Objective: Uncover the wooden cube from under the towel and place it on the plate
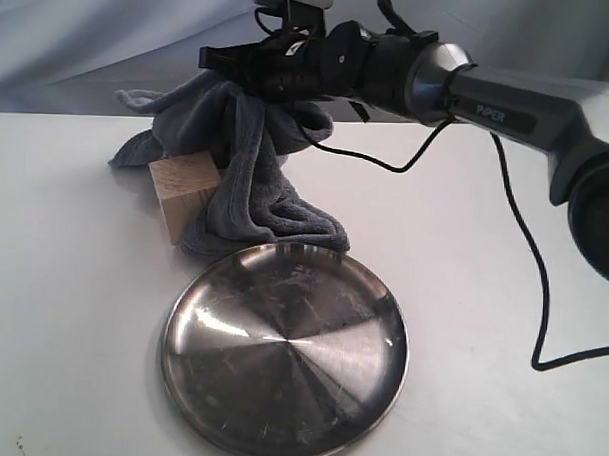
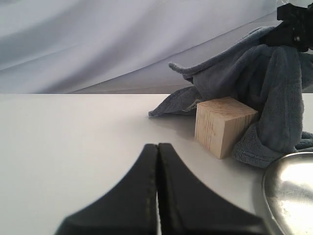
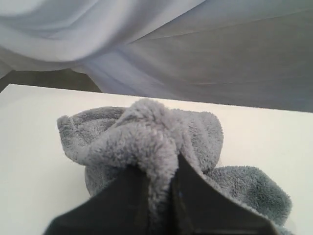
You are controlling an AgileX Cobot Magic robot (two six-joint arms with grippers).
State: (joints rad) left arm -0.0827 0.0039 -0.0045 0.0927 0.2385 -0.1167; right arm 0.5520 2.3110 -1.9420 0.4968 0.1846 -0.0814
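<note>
The right gripper [image 3: 159,170] is clamped on a bunched fold of the towel [image 1: 261,191], its jaws almost together with fleece squeezed between them. The cloth hangs from that pinch in a peak above the white table [image 1: 61,310]. Its lower folds rest on the surface and reach the far rim of the plate [image 1: 280,357]. The wooden cube [image 1: 186,192] stands on the table with its near faces bare and towel lying against its far and right sides. It is near the plate's far left edge, not on it. The left gripper [image 2: 158,146] is held well above the table, jaws pressed together on nothing, well apart from the cube
</note>
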